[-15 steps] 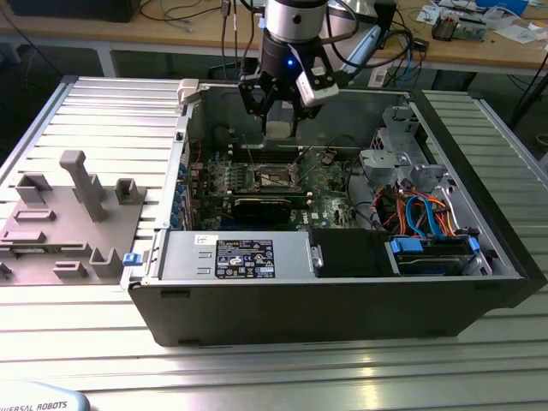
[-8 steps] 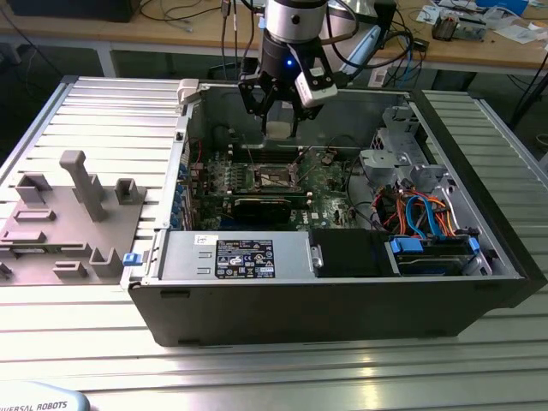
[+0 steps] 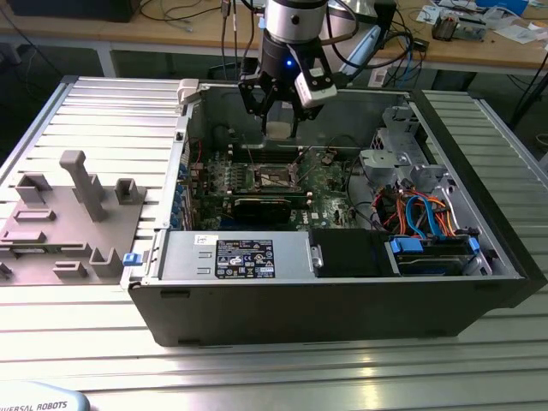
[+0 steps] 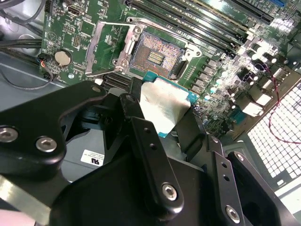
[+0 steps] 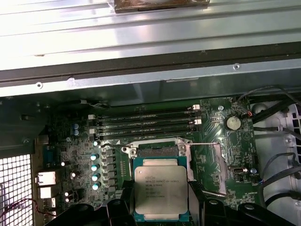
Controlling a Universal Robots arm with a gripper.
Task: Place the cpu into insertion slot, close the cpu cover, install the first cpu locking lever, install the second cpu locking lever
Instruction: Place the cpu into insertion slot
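Note:
My gripper [image 3: 280, 120] hangs inside the open computer case, shut on the cpu [image 3: 278, 130]. In both wrist views the cpu [image 4: 164, 106] [image 5: 161, 188] is a flat silver-topped square clamped by its edges between the black fingers [image 4: 141, 136], a short way above the green board. The insertion slot [image 4: 155, 56] [image 3: 276, 177] lies bare just beyond the chip, showing its dark gold-tinged centre, and the chip partly hides the insertion slot [image 5: 157, 150] in the first wrist view. The cpu cover [image 4: 95, 44] [image 5: 189, 162] is swung open to one side of the socket.
The metal case walls [image 3: 479, 163] surround the board. Long memory slots [image 5: 146, 123] run beside the socket. A black card [image 3: 265, 205], the power supply [image 3: 244, 257] and coloured drive cables [image 3: 419, 210] lie toward the case front. A grey fixture tray [image 3: 73, 214] sits on the exterior view's left.

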